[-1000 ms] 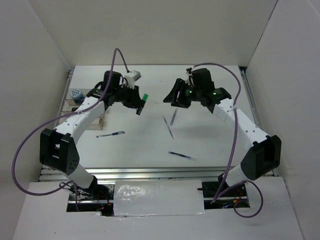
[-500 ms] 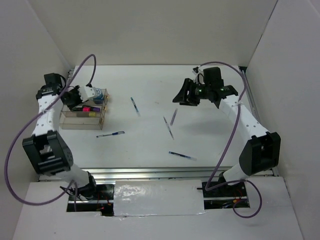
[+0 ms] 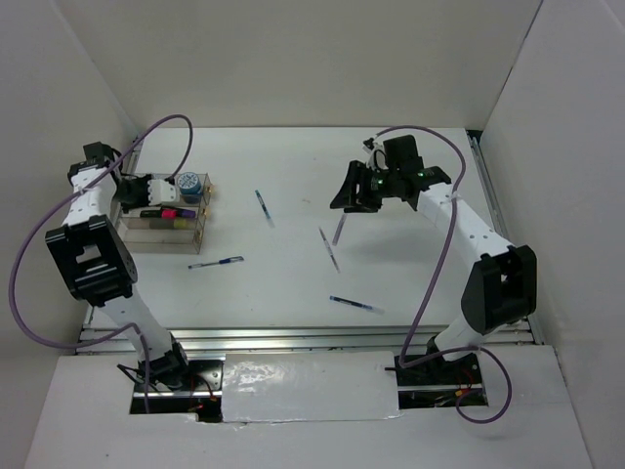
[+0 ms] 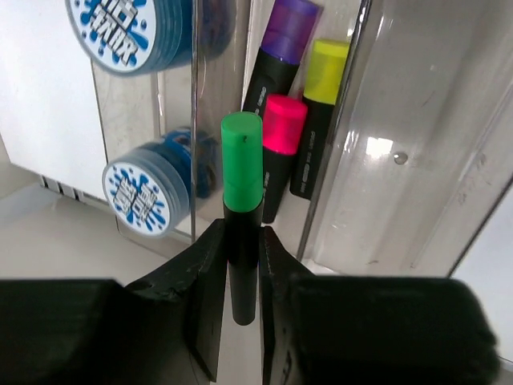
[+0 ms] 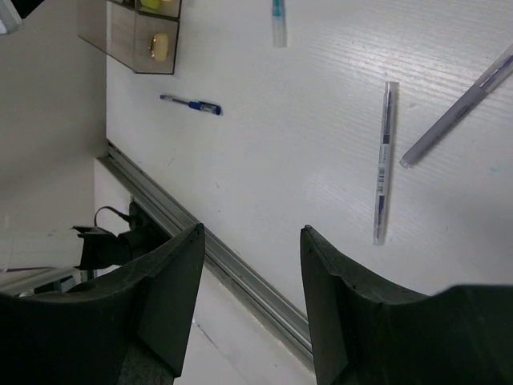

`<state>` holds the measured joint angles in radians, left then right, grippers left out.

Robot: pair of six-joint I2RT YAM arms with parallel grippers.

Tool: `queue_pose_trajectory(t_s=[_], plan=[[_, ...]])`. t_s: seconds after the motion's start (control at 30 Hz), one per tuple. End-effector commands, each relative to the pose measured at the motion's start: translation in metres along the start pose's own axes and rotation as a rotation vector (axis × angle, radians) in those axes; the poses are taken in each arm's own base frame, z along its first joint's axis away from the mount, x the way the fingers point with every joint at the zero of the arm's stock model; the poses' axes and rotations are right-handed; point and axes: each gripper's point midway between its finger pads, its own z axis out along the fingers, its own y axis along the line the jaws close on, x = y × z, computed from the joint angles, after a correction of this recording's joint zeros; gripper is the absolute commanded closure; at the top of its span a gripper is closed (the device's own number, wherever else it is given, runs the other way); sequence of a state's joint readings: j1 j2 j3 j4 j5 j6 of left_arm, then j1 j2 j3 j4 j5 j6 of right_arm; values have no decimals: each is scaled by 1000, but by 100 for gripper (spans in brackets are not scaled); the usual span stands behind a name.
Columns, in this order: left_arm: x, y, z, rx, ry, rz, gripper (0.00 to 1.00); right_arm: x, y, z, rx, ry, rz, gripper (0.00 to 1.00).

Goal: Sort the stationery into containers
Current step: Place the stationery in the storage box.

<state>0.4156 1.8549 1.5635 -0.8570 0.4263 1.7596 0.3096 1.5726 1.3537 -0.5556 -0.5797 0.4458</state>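
Organizer box [image 3: 156, 240], clear with tan edges: on the desk [image 3: 410, 278] at its left edge, near the far-left corner.
Left gripper [image 4: 240, 241]: at the box, closed tight on the black barrel of the green highlighter [image 4: 241, 160], whose cap points toward the box.
Right gripper [image 5: 252, 233]: above the far right half of the desk, jaws part open, holding nothing.
Tub [image 3: 189, 185], blue-white: at the far end of the box.
Pink highlighter [image 4: 282, 132], yellow highlighter [image 4: 327, 72], purple highlighter [image 4: 290, 28]: side by side in one compartment.
Pens, five, loose mid-desk: one [image 3: 216, 262] beside the box, one [image 3: 264, 207] farther back, two [image 3: 339, 228] [image 3: 329, 249] below the right gripper, one [image 3: 354, 304] toward the near edge.
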Motion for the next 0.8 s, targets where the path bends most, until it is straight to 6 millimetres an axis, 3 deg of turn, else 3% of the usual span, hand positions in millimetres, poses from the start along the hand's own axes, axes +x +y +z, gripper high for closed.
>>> queue_pose_trajectory(t_s=[0.0,0.13,0.33,0.47,0.5,0.53,0.67,0.7,0.77], plan=[[-5,15,11,3,-14,71,87,-3,6,2,-6,2,-42,42],[-9,14,27,10,-19,27,72,-2,2,3,33,-8,-53,38],[-9,17,33,-23,-18,13,56,0,4,2,31,-4,-61,37],[-13,23,30,-38,-34,-4,52,0,5,2,29,-5,-66,36],[-17,25,26,-49,-42,-1,32,0,5,1,30,-7,-65,36],[-20,27,23,-59,-51,-4,28,1,5,1,29,-6,-70,36],[-57,32,-8,-86,-172,-50,30,10,8,-5,51,15,-175,42],[-82,34,-21,-92,-246,-46,31,11,5,-5,82,14,-212,43],[-110,24,-33,-52,-306,-89,32,28,1,-6,132,82,-312,48]])
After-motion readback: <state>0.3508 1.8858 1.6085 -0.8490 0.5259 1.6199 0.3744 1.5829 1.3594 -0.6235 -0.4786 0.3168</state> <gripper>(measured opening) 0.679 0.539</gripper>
